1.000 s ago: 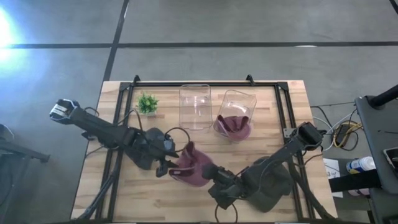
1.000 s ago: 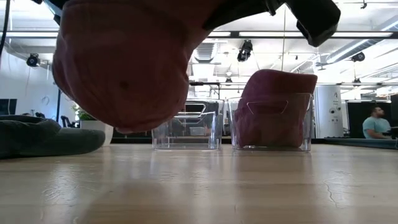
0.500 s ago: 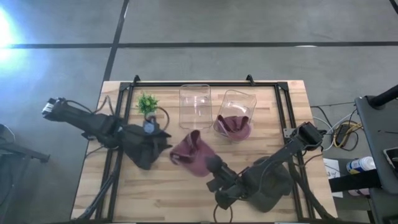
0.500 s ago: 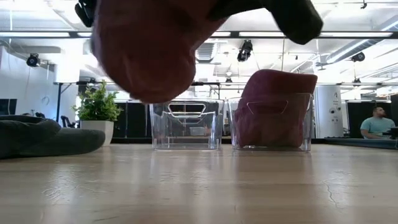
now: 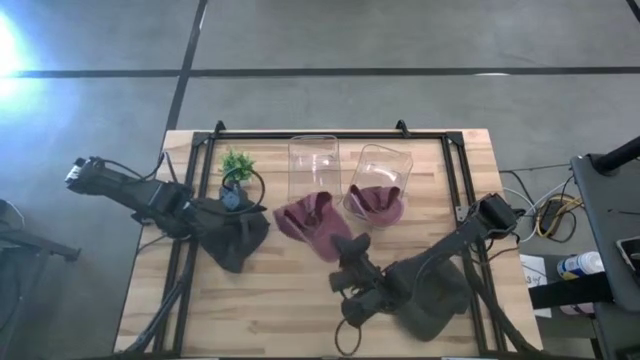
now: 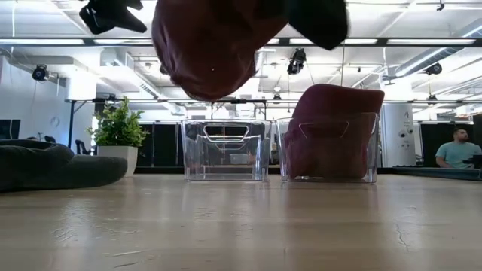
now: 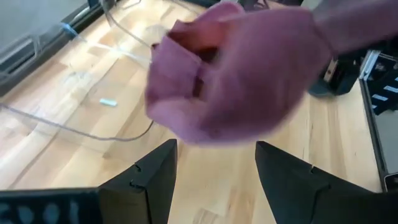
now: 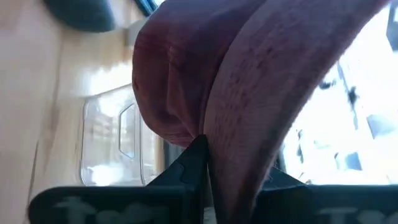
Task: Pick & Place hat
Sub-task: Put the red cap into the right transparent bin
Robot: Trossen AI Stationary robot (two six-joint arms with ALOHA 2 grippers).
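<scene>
A maroon hat (image 5: 313,226) hangs in the air just near of two clear bins, high in the low view (image 6: 211,45). My right gripper (image 5: 347,252) is shut on it and sits at its near-right side. The far bin on the left (image 5: 314,172) is empty. The one on the right (image 5: 378,185) holds another maroon hat (image 6: 327,135). My left gripper (image 5: 233,197) is open and stands left of the carried hat, beside the plant; its wrist view shows the hat (image 7: 230,68) ahead of its fingers. My right gripper pinches the maroon hat between its two fingers at a fold of its near-right edge (image 8: 233,106). The fingers (image 8: 196,165) come at it slanting from the table's near right. The hat is lifted clear of the table and sags below and to the far left of the gripper.
A small potted plant (image 5: 237,165) stands at the far left, close to my left gripper. One dark grey hat (image 5: 236,240) lies under the left arm and another (image 5: 435,295) under the right arm. A black frame rail (image 5: 300,137) borders the table.
My right gripper has carried the maroon hat up and toward the far edge, closer to the bins. My left gripper has drawn away from the hat, toward the table's far left and the plant.
</scene>
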